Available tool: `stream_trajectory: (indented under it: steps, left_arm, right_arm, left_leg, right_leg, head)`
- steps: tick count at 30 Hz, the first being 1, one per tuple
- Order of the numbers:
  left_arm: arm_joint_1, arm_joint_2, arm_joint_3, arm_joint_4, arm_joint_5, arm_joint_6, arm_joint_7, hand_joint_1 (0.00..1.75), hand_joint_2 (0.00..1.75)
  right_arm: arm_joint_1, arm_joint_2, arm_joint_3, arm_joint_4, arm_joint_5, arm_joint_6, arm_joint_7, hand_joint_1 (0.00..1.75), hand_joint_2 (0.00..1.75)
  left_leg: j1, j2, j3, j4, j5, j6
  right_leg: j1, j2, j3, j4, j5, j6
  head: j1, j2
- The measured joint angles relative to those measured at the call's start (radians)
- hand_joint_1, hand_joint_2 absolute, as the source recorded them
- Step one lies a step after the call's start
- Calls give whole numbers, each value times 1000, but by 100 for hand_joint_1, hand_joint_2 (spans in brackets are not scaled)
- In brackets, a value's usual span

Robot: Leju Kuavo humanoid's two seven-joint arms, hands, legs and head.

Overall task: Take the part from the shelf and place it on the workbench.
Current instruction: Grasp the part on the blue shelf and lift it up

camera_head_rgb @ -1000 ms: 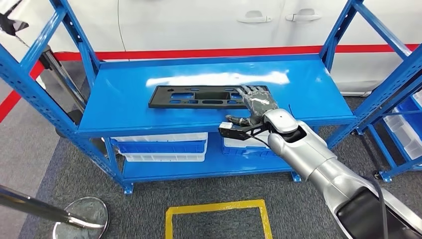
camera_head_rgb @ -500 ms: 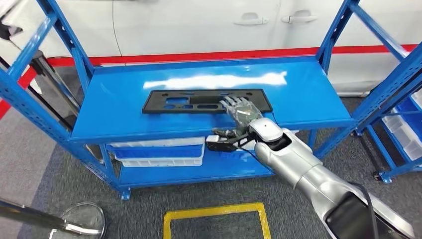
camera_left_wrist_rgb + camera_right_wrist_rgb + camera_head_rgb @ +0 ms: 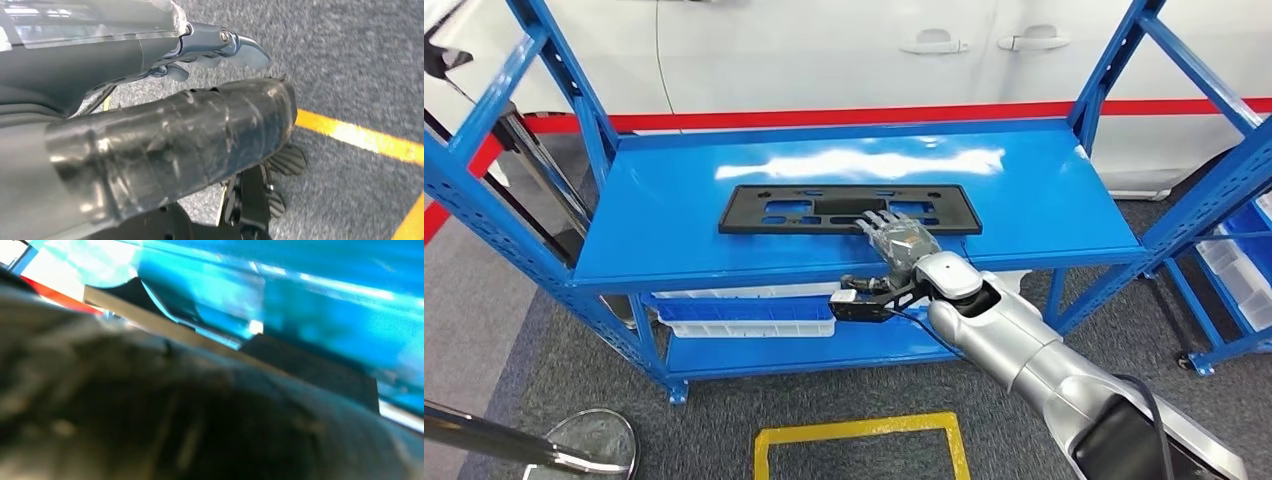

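1. So the flat black rectangular plastic part with cutouts (image 3: 849, 208) lies on the blue metal shelf's (image 3: 674, 215) top deck.
2. Right robot hand (image 3: 900, 240) rests on its near edge, fingers spread flat.
3. Left robot hand (image 3: 150, 145) hangs over grey carpet; it's open and empty.

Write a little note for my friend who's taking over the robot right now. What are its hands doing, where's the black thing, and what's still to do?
Right hand: lies on the near edge of the black part, fingers spread over it; a real grip can't be confirmed.
Left hand: hangs over the grey floor beside a yellow line, holding nothing visible.
The part lies flat on the top level of the blue shelf.
Done: the right hand has reached the part.
Left: grip it, lift it off the shelf, carry it to the workbench and set it down.
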Motion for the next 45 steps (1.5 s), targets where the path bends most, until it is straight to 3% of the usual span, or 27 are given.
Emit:
stream_trajectory:
  steps: [4,7,8,9,10,12,14,19,22,24,25,26,27,29,32,34,35,38,39,40,43,45]
  left_arm:
    - [-1,0,0,0,-13,0,4,0,0]
    - [-1,0,0,0,-21,1,8,0,0]
    - [-1,0,0,0,-21,1,9,0,0]
    - [0,0,0,0,-21,1,9,0,0]
    - [0,0,0,0,-21,1,10,0,0]
    - [1,0,0,0,-21,1,10,0,0]
    - [-1,1,0,0,-21,-1,9,0,0]
    - [-2,-3,0,0,-21,-8,7,0,0]
    - [-2,-4,0,0,-21,-9,7,0,0]
    - [-2,-4,0,0,-22,-9,8,0,0]
    - [-2,-4,0,0,-22,-9,8,0,0]
    - [-2,-4,1,0,-23,-10,7,0,0]
    - [-1,-5,1,0,-23,-10,7,0,0]
    - [-1,-9,1,0,-24,-12,6,0,0]
    - [-5,-12,1,0,-27,-13,5,0,0]
    - [-5,-12,1,0,-29,-13,4,0,0]
    - [-5,-12,1,0,-29,-13,4,0,0]
    - [-4,-12,2,0,-29,-13,5,0,0]
    - [-4,-12,2,0,-29,-13,5,0,0]
    - [-3,-12,2,0,-29,-13,5,0,0]
    - [-2,-11,2,0,-29,-13,5,0,0]
    - [-2,-10,2,0,-29,-13,5,0,0]
  right_arm:
    - [-5,0,10,0,0,-1,0,0,0]
    - [-9,1,21,0,0,-1,1,0,0]
    - [-9,1,25,0,0,-1,1,0,0]
    - [-8,1,28,0,0,-1,1,0,0]
    - [-8,1,31,0,0,-1,2,0,0]
    - [-9,1,34,0,-1,-1,4,0,0]
    - [-10,0,36,-1,-1,-1,5,0,0]
    - [-14,-3,42,-7,-1,-1,7,0,0]
    - [-18,-8,44,-9,-4,-1,9,0,0]
    - [-15,-9,47,-10,-8,-1,11,0,0]
    - [-14,-9,48,-12,-10,-1,12,0,0]
    - [-15,-9,49,-14,-12,0,14,0,0]
    - [-16,-10,49,-18,-13,1,15,0,0]
    - [-21,-10,49,-23,-13,2,16,0,0]
    - [-26,-9,51,-27,-13,3,17,0,0]
    - [-27,-9,52,-31,-13,3,18,0,0]
    - [-29,-9,52,-33,-13,3,19,0,0]
    - [-29,-6,54,-34,-13,4,21,0,0]
    - [-26,-6,55,-34,-13,5,21,0,0]
    - [-24,-6,57,-34,-13,5,21,0,0]
    - [-22,-6,59,-34,-13,5,21,0,0]
    - [-22,-6,59,-34,-13,5,21,0,0]
  left_leg:
    - [0,2,-7,24,-23,-19]
    - [3,2,-87,190,-103,-28]
    - [3,2,-117,243,-117,-32]
    - [4,2,-132,265,-114,-34]
    - [4,3,-128,248,-90,-35]
    - [5,4,-76,130,-23,-34]
    - [2,3,-32,37,8,-26]
    - [2,1,-17,13,6,4]
    - [4,2,-11,8,4,16]
    - [3,1,-8,9,0,19]
    - [2,1,-4,9,-2,19]
    - [1,0,1,9,-5,18]
    - [0,-1,6,8,-9,17]
    - [-2,0,12,7,-14,12]
    - [-2,0,15,-1,-15,-3]
    - [-3,2,18,8,-25,-12]
    - [-3,2,7,38,-42,-16]
    - [1,2,-92,218,-112,-26]
    - [2,2,-120,258,-116,-29]
    - [3,3,-130,261,-101,-32]
    - [4,3,-92,156,-15,-34]
    - [4,3,-84,138,-4,-34]
  right_leg:
    - [-8,0,16,-21,4,-16]
    - [-10,-1,24,-26,3,-26]
    - [-10,-2,24,-24,0,-27]
    - [-9,-1,25,-21,-3,-27]
    - [-10,-1,26,-16,-7,-25]
    - [-12,1,27,-3,-19,-19]
    - [-9,2,25,11,-30,-9]
    - [-8,2,16,34,-52,16]
    - [-13,1,-62,189,-122,28]
    - [-14,1,-114,272,-136,31]
    - [-14,1,-118,265,-116,29]
    - [-13,1,-103,222,-81,24]
    - [-10,1,-76,155,-39,16]
    - [0,1,-24,42,6,-3]
    - [6,0,-2,-4,3,-16]
    - [-2,-1,16,-22,6,-20]
    - [-7,-2,26,-32,7,-23]
    - [-10,-3,38,-37,1,-30]
    - [-9,-3,40,-36,-3,-30]
    - [-9,-2,43,-33,-8,-28]
    - [-11,0,51,-24,-21,-23]
    - [-12,0,53,-22,-22,-22]
  head:
    - [-1,0]
    - [-2,0]
    - [-2,0]
    - [-2,0]
    - [-2,0]
    - [-2,0]
    - [-1,0]
    - [0,0]
    - [0,0]
    - [0,0]
    - [0,0]
    - [0,0]
    - [0,0]
    - [0,0]
    - [1,0]
    - [0,0]
    - [0,0]
    - [-2,0]
    - [-2,0]
    - [-2,0]
    - [-2,0]
    - [-2,0]
